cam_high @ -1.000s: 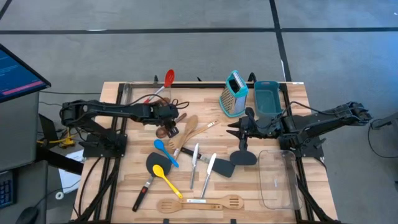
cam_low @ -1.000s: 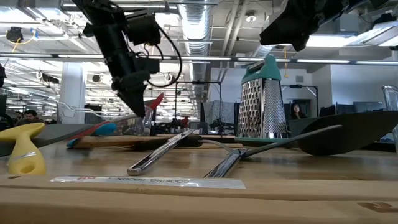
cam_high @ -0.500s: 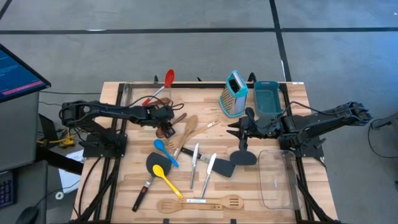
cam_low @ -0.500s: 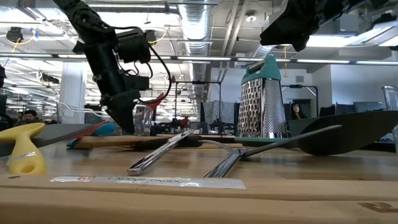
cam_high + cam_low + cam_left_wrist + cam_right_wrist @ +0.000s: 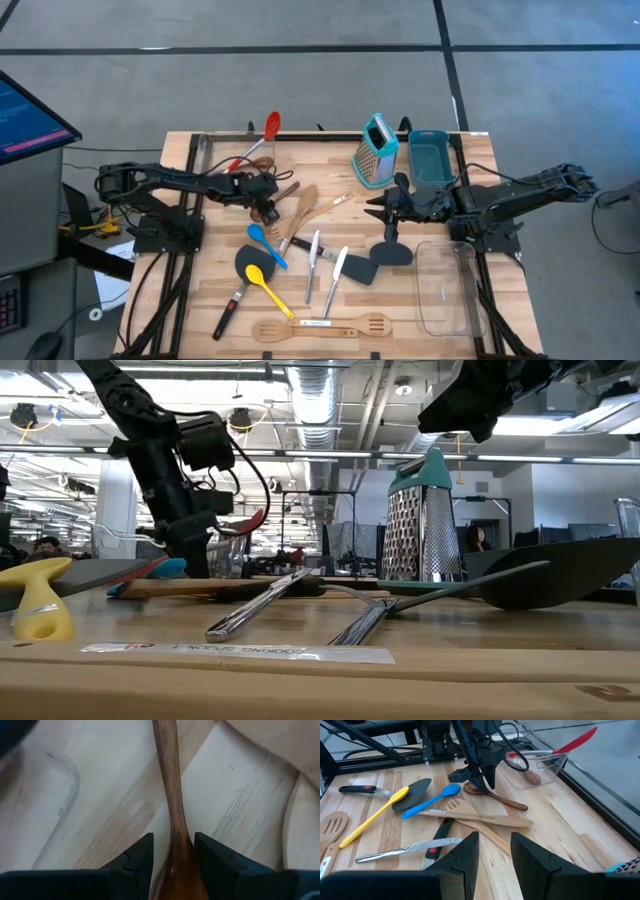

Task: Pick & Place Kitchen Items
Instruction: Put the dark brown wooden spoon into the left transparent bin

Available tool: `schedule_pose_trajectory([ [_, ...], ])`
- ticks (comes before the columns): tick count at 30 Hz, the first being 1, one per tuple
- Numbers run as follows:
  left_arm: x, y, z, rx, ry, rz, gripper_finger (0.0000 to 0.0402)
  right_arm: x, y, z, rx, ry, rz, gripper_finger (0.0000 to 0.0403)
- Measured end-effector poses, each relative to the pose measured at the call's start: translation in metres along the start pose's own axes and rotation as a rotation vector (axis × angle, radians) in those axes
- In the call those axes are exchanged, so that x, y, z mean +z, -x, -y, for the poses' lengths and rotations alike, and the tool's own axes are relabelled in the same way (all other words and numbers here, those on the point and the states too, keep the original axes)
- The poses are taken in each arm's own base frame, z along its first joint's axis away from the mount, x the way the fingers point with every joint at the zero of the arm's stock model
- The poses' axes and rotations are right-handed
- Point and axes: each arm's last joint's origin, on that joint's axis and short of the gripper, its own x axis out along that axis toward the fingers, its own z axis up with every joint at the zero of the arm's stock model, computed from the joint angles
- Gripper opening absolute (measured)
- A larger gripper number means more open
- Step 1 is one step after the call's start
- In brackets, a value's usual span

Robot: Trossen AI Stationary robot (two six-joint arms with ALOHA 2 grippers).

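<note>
dark wooden spoon (image 5: 172, 810) lies flat on the worktop (image 5: 430, 300), among the other utensils near its left middle. left claw (image 5: 264, 210) is down over the spoon's bowl end, fingers (image 5: 137, 857) straddling it but not clenched on it. right claw (image 5: 378, 208) hangs above the worktop near the grater (image 5: 376, 152), parted and grasping nothing.
</note>
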Motion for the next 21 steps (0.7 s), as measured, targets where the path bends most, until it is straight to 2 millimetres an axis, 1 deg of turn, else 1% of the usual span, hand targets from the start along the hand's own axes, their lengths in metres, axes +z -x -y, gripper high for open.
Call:
schedule_pose_trajectory([
  [3, 0.003, 0.000, 0.001, -0.009, 0.007, 0.034, 0.0131, 0.000, 0.000, 0.000, 0.000, 0.000, 0.000, 0.0107],
  [6, 0.002, -0.003, 0.001, -0.007, 0.006, 0.027, 0.0131, 0.000, 0.000, 0.000, -0.001, 0.000, 0.000, 0.0107],
  [14, -0.001, -0.028, 0.006, 0.013, 0.001, -0.024, 0.0131, 0.000, 0.000, 0.000, -0.002, -0.003, 0.001, 0.0107],
  [16, 0.000, -0.029, 0.006, 0.013, 0.003, -0.015, 0.0131, 0.000, 0.000, 0.000, -0.002, -0.007, 0.000, 0.0107],
  [21, 0.002, -0.024, 0.005, -0.004, 0.025, 0.018, 0.0131, 0.000, 0.000, 0.000, -0.001, -0.017, 0.000, 0.0107],
])
